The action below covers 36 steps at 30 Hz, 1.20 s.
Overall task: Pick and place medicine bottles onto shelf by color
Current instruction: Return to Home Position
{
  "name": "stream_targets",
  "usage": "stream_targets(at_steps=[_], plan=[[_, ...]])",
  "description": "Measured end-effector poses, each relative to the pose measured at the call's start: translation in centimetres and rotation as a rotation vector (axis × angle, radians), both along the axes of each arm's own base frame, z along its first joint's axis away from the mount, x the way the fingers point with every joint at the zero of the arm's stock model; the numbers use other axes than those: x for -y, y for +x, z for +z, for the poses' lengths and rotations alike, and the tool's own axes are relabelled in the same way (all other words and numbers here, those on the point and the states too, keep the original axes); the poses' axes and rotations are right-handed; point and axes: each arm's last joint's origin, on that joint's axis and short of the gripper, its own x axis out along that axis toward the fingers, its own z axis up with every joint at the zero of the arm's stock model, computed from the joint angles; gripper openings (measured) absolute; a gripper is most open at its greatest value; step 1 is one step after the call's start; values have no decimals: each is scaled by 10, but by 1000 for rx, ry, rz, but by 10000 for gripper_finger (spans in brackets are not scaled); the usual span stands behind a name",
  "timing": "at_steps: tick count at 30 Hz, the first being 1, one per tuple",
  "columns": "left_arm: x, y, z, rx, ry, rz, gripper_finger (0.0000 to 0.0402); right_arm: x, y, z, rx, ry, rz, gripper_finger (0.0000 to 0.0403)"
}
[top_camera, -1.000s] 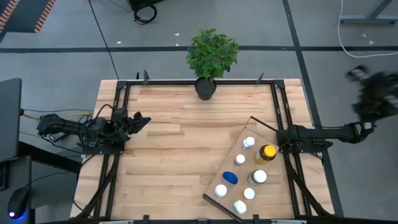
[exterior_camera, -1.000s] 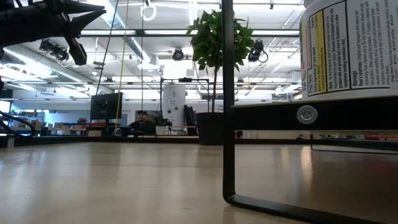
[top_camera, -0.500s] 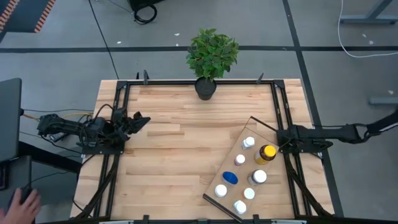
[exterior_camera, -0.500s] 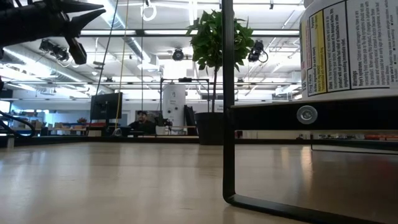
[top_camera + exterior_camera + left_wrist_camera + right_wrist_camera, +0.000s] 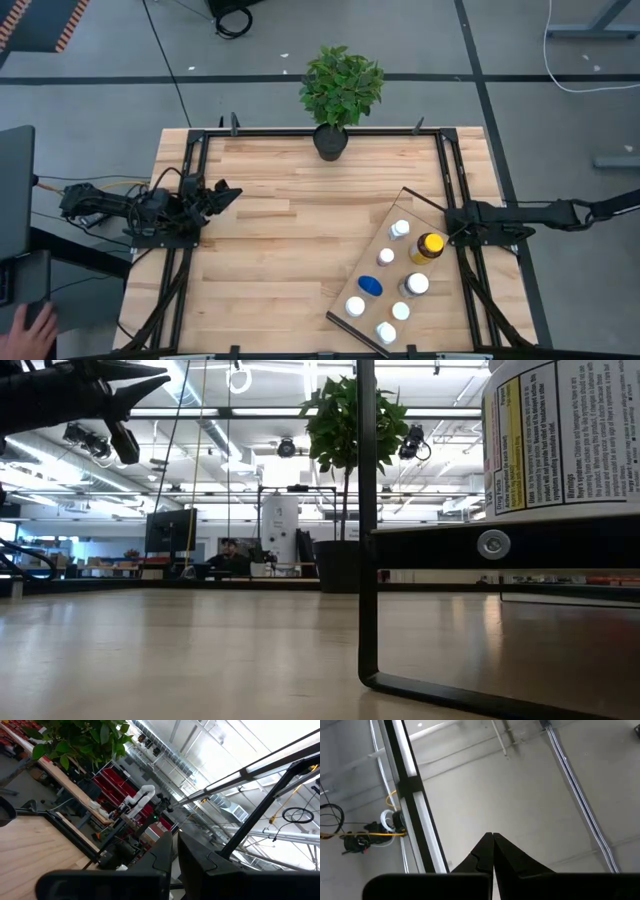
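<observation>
The shelf [image 5: 385, 300], a light-wood board with dark trim, stands askew on the table's near right part. Several medicine bottles stand on it: white-capped ones [image 5: 399, 229], one blue-capped [image 5: 370, 286] and an amber one with a yellow cap [image 5: 428, 246]. The low view shows one labelled bottle [image 5: 560, 430] on the shelf's dark edge [image 5: 500, 545]. My left gripper [image 5: 228, 192] hovers shut at the table's left edge, empty. My right arm [image 5: 540, 212] reaches out past the table's right edge. Its gripper [image 5: 493, 837] is shut, points up at the ceiling and shows only in its wrist view.
A potted green plant [image 5: 340, 90] stands at the middle of the far edge. Black frame rails [image 5: 195, 170] run along the table's sides. Bare tabletop [image 5: 290, 240] lies between the left arm and the shelf. A person's hand [image 5: 35, 320] shows beyond the table's near left corner.
My right gripper has swung away from the table, out past its right edge and out of the high view, tipping as it went and staying shut. The bottles and shelf have not moved. A person's hand has come into view off the table's near left corner.
</observation>
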Motion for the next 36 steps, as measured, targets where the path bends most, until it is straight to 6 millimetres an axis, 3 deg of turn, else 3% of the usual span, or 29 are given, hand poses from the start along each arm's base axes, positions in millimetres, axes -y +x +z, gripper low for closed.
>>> stream_targets(at_steps=[7, 25, 36], plan=[[0, 0, 0, 0, 0, 0, 27, 0, -4, -2, 8, 0, 0, 10], [0, 0, 0, 0, 0, 0, 34, 1, 14, 6, -157, 6, 0, 10], [0, 0, 0, 0, 0, 0, 24, 1, 14, 6, -161, 6, 0, 10]])
